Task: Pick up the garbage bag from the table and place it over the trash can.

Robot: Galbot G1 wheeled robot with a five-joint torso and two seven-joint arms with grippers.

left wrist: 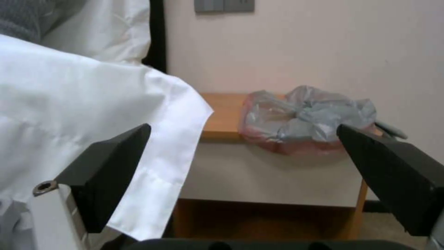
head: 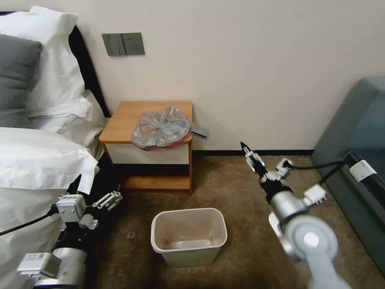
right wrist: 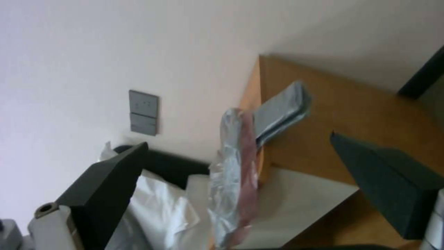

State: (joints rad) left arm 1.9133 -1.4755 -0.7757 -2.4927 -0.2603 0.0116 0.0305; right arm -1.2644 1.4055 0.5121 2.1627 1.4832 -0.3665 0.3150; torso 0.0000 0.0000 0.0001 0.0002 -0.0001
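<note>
Indoors: garbage bag [head: 162,129] on table [head: 122,122]; trash can [head: 188,235] on carpet; both grippers spread, empty.

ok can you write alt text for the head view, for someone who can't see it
A crumpled grey garbage bag lies on a small wooden nightstand against the wall, beside a bed. An empty cream trash can stands on the carpet in front. The left pincer hangs low by the bed; the right pincer is raised toward the nightstand.
</note>
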